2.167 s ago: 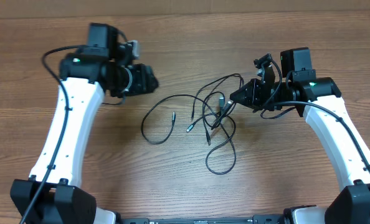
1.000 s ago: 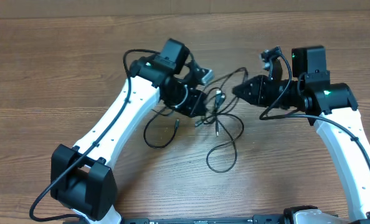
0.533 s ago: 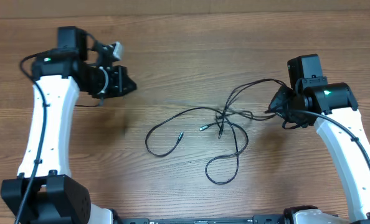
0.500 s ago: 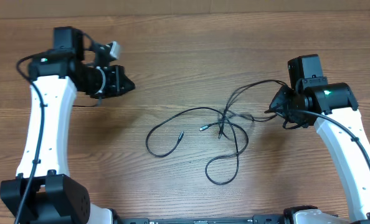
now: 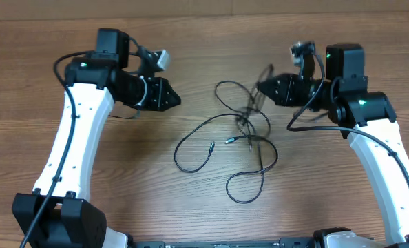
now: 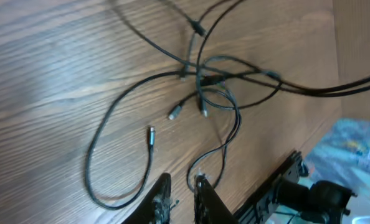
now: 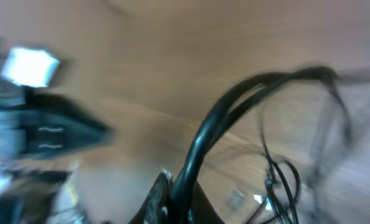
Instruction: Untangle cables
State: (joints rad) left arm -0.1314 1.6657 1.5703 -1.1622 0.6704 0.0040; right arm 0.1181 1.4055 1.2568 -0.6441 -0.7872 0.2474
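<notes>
The cables are light, limp and snag-prone; the right gripper clamps strands at the knot's 12 o'clock, while the left gripper, fingers slightly apart and empty, suits the 9 o'clock loop

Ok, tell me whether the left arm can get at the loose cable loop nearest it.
Probably yes. The left gripper hovers just up-left of that loop, with only bare table between them. The right gripper grips the cables on the far side.
</notes>
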